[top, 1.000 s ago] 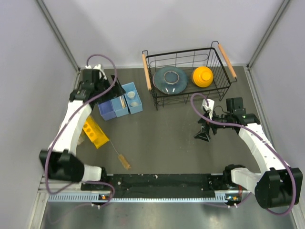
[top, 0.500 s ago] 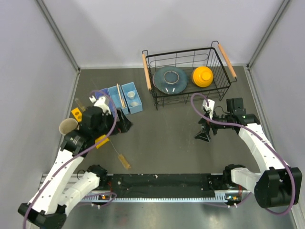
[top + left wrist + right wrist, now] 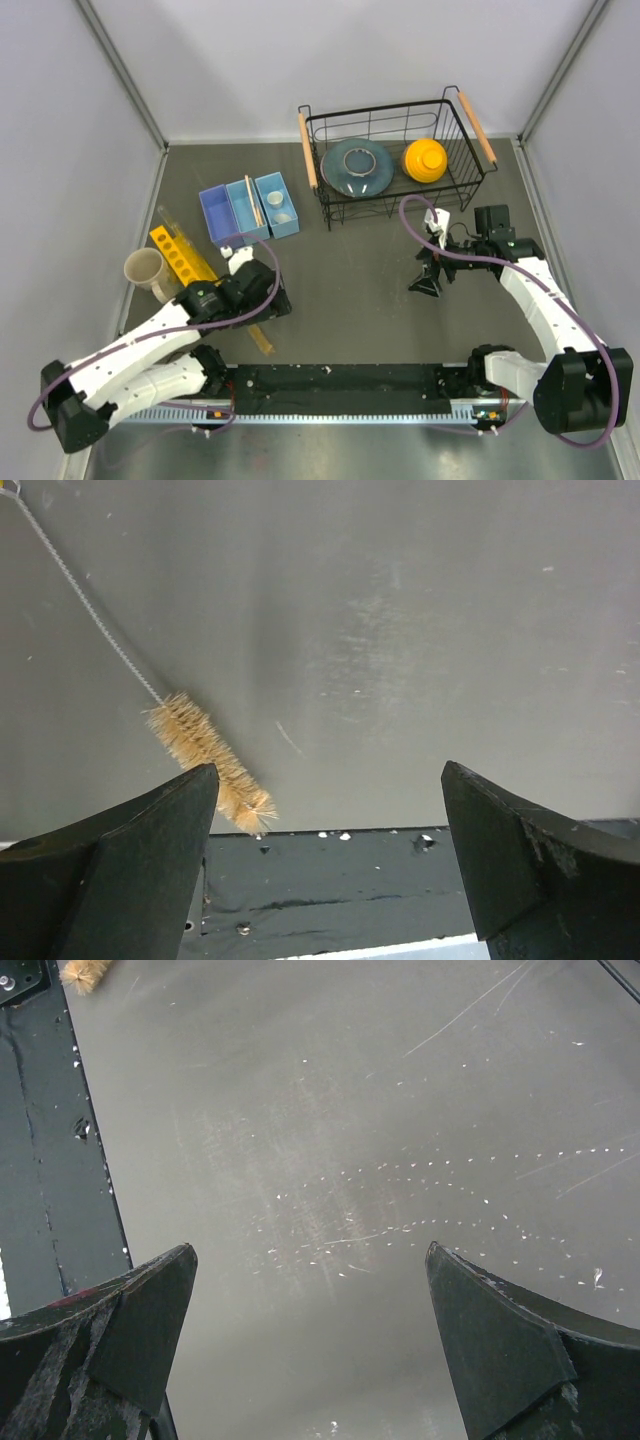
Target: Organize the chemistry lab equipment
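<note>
The wire brush (image 3: pixel 262 342) with amber bristles (image 3: pixel 210 765) lies on the dark table near the front rail. Its thin wire handle (image 3: pixel 85 590) runs up to the left. My left gripper (image 3: pixel 270 304) hovers just above and beside it, open and empty (image 3: pixel 330 770); the bristles sit by its left finger (image 3: pixel 150 850). A tan wooden stick (image 3: pixel 254 203) and two tiny white dishes (image 3: pixel 282 217) rest in the light-blue bins (image 3: pixel 215 215). My right gripper (image 3: pixel 428 280) stands open over bare table (image 3: pixel 310 1250), holding nothing.
A black wire basket (image 3: pixel 312 150) at the back holds a blue-grey plate (image 3: pixel 356 166) and a yellow bowl (image 3: pixel 425 160). A yellow rack (image 3: pixel 178 255) and a tan cup (image 3: pixel 145 270) stand at the left. The black base rail (image 3: pixel 330 880) runs along the near edge.
My left arm has swung from the bins at the back left down to the front, stopping over the brush. The right arm has not moved.
</note>
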Tool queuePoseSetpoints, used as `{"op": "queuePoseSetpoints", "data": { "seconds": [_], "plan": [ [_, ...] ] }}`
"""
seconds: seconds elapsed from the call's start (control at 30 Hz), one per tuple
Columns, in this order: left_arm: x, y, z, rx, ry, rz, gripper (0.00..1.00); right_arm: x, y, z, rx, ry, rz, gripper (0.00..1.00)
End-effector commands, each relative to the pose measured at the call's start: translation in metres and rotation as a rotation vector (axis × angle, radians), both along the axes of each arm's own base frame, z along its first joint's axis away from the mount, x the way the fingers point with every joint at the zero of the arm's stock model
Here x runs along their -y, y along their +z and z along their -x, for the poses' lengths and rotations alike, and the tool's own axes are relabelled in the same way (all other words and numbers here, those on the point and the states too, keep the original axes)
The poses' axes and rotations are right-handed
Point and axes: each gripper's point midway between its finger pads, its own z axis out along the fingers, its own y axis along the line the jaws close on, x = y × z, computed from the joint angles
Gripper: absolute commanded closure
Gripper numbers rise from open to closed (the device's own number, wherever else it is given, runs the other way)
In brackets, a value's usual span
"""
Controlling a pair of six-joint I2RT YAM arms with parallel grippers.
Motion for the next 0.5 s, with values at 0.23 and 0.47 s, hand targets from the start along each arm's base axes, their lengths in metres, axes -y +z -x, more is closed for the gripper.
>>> {"op": "queuePoseSetpoints", "data": {
  "seconds": [0.23, 0.47],
  "plan": [
    [-0.027, -0.060, 0.008, -0.106, 0.291, -0.097, 0.01, -0.001, 0.005, -0.004, 0.035, 0.013, -0.017, 0.01],
    [-0.033, -0.083, 0.016, -0.175, 0.343, -0.155, 0.01, 0.000, 0.004, -0.005, 0.035, 0.009, -0.011, 0.01]
  ]
}}
